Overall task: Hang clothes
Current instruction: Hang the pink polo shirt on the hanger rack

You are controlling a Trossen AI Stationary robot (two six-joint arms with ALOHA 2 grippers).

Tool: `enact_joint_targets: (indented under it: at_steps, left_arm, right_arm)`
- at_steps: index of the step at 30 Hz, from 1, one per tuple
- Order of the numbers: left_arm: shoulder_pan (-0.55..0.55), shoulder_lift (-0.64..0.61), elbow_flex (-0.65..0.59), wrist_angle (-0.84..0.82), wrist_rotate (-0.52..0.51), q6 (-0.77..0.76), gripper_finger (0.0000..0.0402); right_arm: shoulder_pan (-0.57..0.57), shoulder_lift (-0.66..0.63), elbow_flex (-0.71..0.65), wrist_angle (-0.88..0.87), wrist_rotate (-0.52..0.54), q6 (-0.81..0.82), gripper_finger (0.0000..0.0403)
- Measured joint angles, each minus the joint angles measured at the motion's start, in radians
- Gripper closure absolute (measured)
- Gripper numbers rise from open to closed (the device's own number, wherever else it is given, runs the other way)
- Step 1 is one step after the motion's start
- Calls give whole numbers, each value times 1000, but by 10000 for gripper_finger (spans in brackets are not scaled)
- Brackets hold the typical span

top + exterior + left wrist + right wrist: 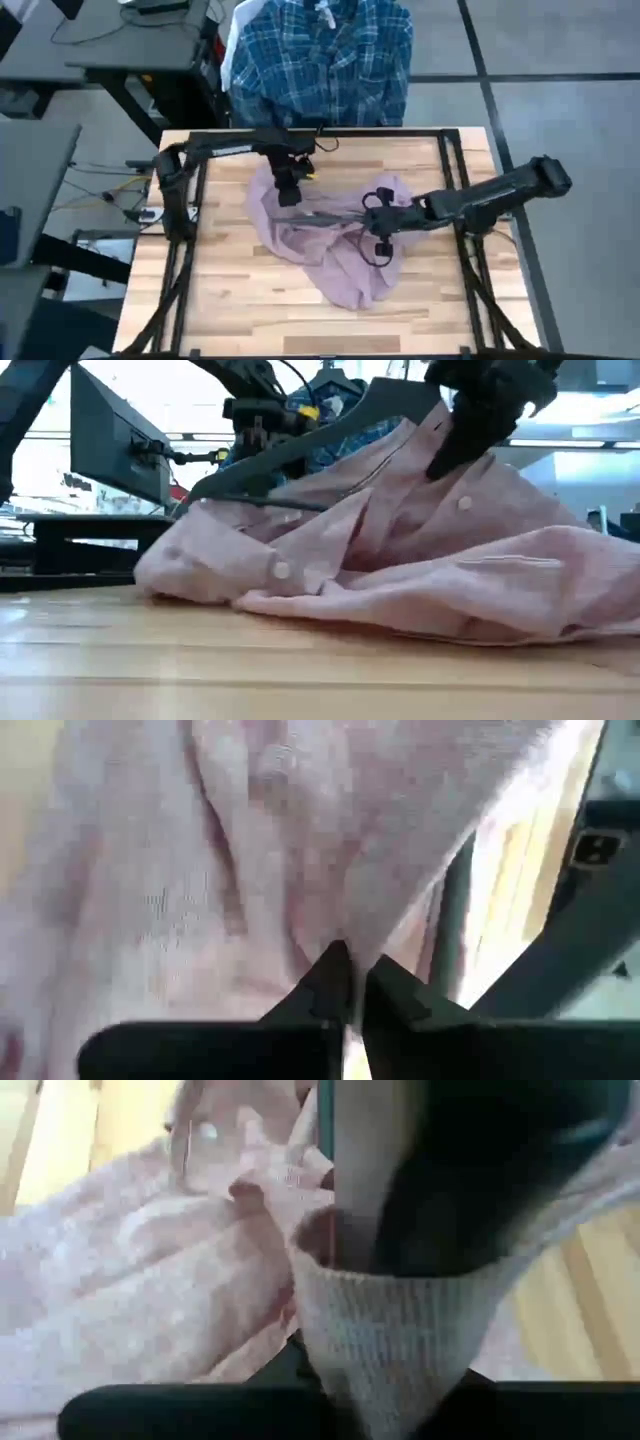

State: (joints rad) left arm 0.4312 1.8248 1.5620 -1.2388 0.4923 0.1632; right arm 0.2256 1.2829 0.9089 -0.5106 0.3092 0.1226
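high view: crumpled dusty pink button shirt (335, 240) lies mid wooden desk (230, 310), bare boards toward every edge; blue-and-white plaid shirt (320, 60) hangs beyond the far edge. left pincer (287, 197) clenched on the pink shirt's far-left part. right pincer (378, 222) clenched at its middle, what it grips unclear. low view: pink shirt (400, 560) lifted in a ridge. left wrist view: fingers (325, 985) pinch pink cloth.

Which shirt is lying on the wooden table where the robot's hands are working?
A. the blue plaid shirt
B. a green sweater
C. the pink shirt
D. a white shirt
C: the pink shirt lies crumpled on the wooden table with the left hand and right hand on it, while the blue plaid shirt hangs beyond the table's far edge.
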Motion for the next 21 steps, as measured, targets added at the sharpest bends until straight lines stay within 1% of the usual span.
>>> enact_joint_targets:
  at_steps: [3,4,6,9,11,13,16,18,19,20,21]
  left_arm:
    - [1,-38,0,-30,-25,-19,401]
    - [2,-49,-1,-45,-48,-20,401]
    - [6,-69,-4,-97,-139,-23,401]
    - [18,-77,-3,-131,-187,-27,401]
    - [21,-76,-4,-179,-183,-27,401]
    - [21,-77,-5,-170,-174,-32,401]
    - [10,-77,-4,-66,-99,-82,401]
    - [-21,-78,-3,33,-40,-142,401]
    - [-40,-80,-3,55,-28,-167,401]
    - [-61,-82,-3,59,-37,-188,401]
    - [-79,-84,-3,47,-78,-211,401]
  right_arm:
    - [0,-24,0,-61,-3,0,385]
    - [2,-30,0,-79,-7,0,385]
    - [17,-53,-5,-124,-23,-7,385]
    - [38,-87,-3,-119,-32,-11,385]
    - [43,-114,-3,-162,-5,23,385]
    - [42,-131,-4,-159,18,31,385]
    - [37,-158,-4,-144,31,23,385]
    - [31,-165,-4,-152,31,19,385]
    - [30,-170,-4,-167,30,24,385]
    - [29,-172,-4,-187,31,32,385]
    - [28,-177,-4,-202,34,40,385]
